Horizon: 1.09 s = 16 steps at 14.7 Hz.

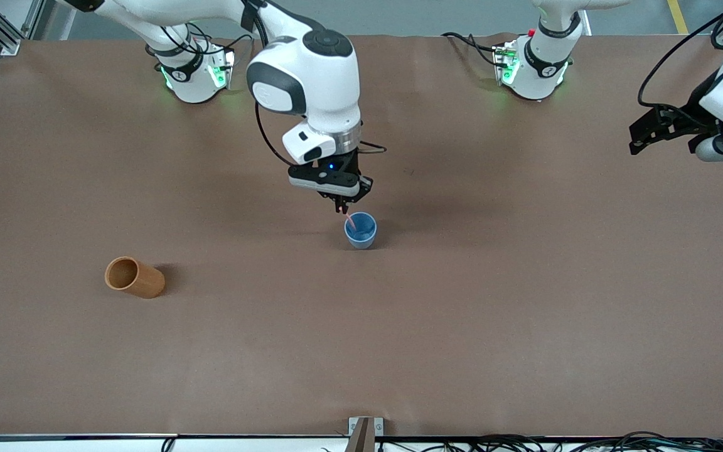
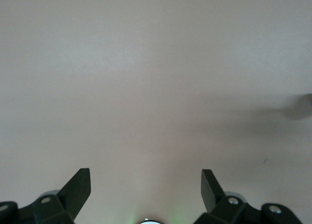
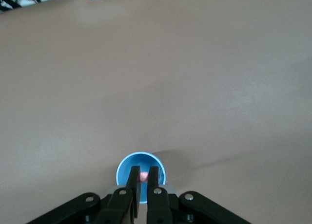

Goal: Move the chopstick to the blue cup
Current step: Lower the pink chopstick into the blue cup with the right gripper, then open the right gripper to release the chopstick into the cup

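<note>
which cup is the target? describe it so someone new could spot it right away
On the brown table, find the right gripper, shut on the pink chopstick near the middle. The blue cup stands upright directly under it. The only other cup is orange-brown, larger, and stands upright toward the right arm's end.

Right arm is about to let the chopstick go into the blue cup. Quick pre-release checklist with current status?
1. right gripper shut on the chopstick: ok.
2. Chopstick's lower end inside the blue cup: ok.
3. Gripper centred over the cup's mouth: ok, by the right wrist view.
4. Cup upright: ok.
5. orange-brown cup upright, apart toward the right arm's end: ok.
6. left gripper open, waiting at its own end: ok.
</note>
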Available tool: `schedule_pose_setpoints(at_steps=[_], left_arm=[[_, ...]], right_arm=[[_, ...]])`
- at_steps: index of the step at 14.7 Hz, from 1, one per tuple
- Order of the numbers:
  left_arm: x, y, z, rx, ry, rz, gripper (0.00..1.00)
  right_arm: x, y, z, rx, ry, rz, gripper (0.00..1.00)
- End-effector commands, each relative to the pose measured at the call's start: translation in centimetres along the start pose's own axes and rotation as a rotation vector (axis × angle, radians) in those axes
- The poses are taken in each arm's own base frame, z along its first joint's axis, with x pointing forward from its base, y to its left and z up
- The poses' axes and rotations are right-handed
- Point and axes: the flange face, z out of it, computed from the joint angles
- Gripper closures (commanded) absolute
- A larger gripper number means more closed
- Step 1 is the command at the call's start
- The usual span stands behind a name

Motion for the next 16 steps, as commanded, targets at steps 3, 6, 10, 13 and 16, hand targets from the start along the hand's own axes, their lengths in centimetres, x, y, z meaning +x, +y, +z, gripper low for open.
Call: schedule_pose_setpoints(at_steps=[3, 6, 10, 13, 16], left_arm=[[-0.5, -0.3, -0.2, -0.015, 0.0, 0.011, 0.0], [-0.5, -0.3, -0.2, -0.015, 0.0, 0.011, 0.0], [-0.5, 0.2, -0.3, -0.013, 0.001, 0.02, 0.0], [-0.5, 0.3, -0.2, -0.011, -0.001, 0.023, 0.0], [-0.7, 0.4, -0.1, -0.01, -0.014, 0.026, 0.0]], right_arm=[[-0.8, -0.7, 2.5, 0.015, 0.007, -0.022, 0.89], [0.5, -0.3, 2.2, 0.016, 0.019, -0.02, 0.42], [2.8, 0.5, 1.2, 0.018, 0.037, 0.011, 0.0], [4.8, 2.3, -1.7, -0.023, 0.039, 0.004, 0.0], [8.6, 6.8, -4.8, -0.098, -0.028, -0.045, 0.0]])
